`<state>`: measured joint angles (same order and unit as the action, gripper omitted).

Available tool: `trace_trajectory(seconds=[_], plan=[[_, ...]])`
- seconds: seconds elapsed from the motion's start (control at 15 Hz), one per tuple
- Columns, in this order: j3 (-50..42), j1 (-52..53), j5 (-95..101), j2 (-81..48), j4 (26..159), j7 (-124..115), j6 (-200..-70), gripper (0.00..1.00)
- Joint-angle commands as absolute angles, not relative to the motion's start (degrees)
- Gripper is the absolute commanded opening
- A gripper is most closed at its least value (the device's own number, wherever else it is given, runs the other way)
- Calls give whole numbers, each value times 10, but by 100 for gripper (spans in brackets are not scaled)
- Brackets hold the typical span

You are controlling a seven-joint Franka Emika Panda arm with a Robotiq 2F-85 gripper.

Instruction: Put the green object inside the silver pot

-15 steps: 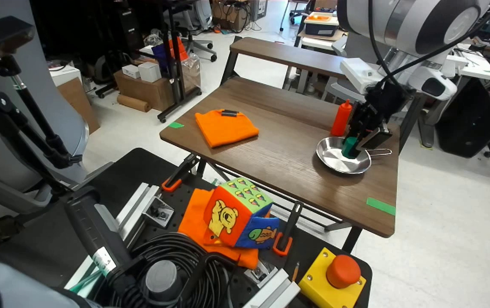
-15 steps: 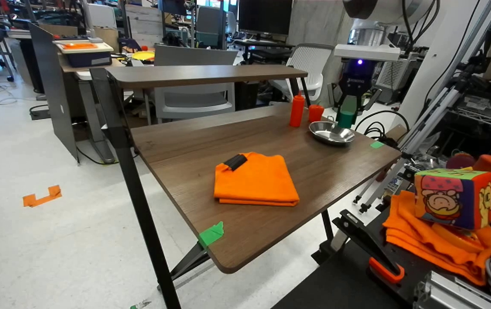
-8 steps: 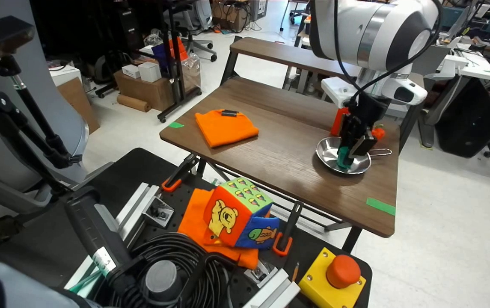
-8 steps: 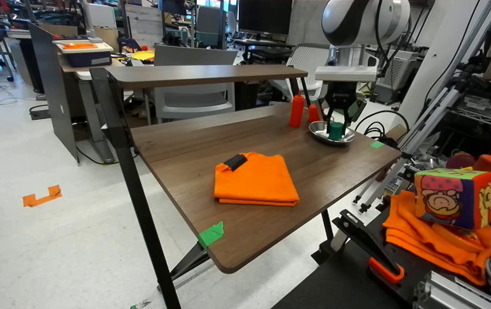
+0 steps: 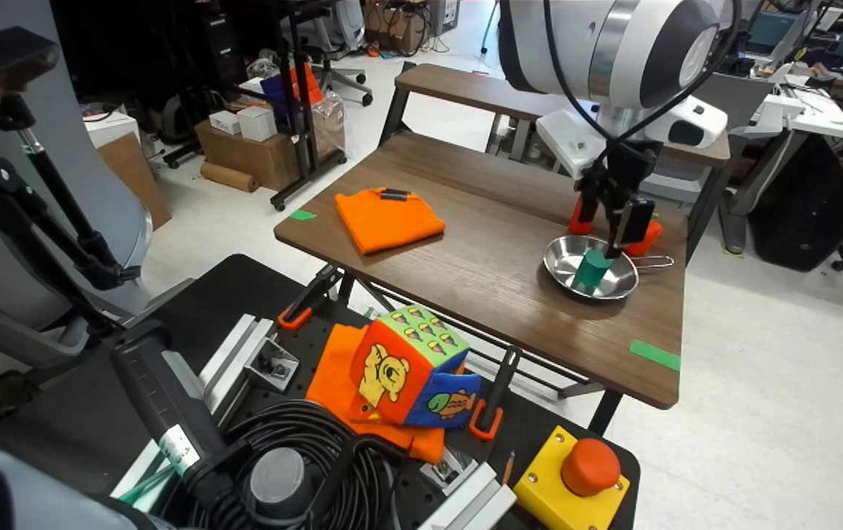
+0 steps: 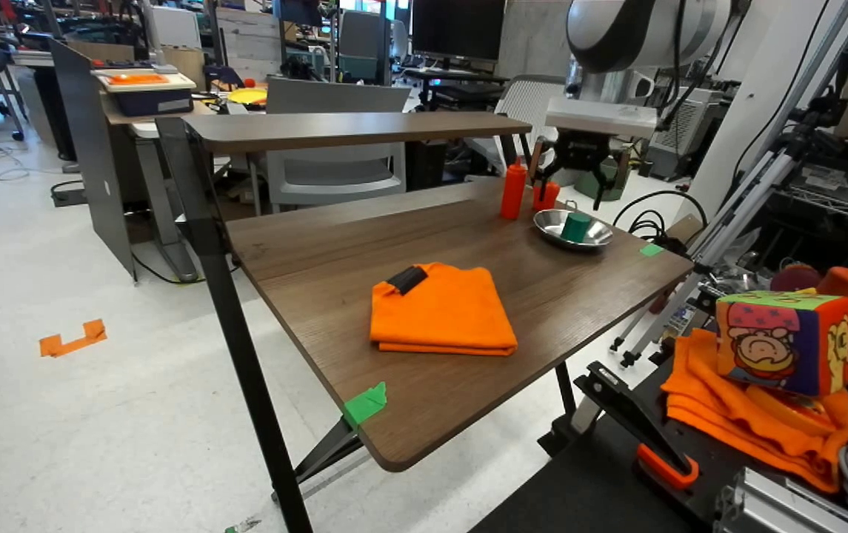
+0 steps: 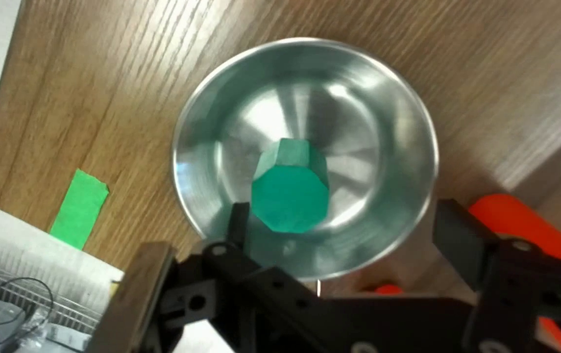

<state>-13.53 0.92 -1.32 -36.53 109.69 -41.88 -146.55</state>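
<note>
The green object point(image 7: 290, 198), a stubby faceted block, stands inside the silver pot point(image 7: 270, 113). In an exterior view the green object point(image 5: 593, 269) leans a little in the silver pot point(image 5: 557, 258), touching its floor. My gripper point(image 7: 344, 215) is open, its fingers wide apart with nothing held between them. Seen from outside, the gripper point(image 6: 570, 196) hovers above the pot and toward its handle side, apart from the block. One fingertip looks close to the block in the wrist view, but a gap shows in an exterior view.
Behind the pot stand a red bottle point(image 6: 513, 191) and a red-orange item point(image 6: 546, 194), near the gripper. A folded orange cloth point(image 6: 442, 307) lies farther along the table point(image 6: 364, 244). A long wire handle point(image 5: 653, 262) sticks out from the pot.
The gripper carried the green object down into the pot, then opened and let go. It has since risen and tilted away, while the block stays in the pot.
</note>
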Motion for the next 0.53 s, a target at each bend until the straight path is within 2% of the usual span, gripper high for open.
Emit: trace_trajectory(seconds=[0.0, 0.2, 0.47], plan=[[-100, -15, -35, -225, 1236, -315, -1531, 100], [-67, -30, -81, -138, 1291, -231, -1434, 100], [-40, -34, -138, -141, 1307, -149, -1341, 100]])
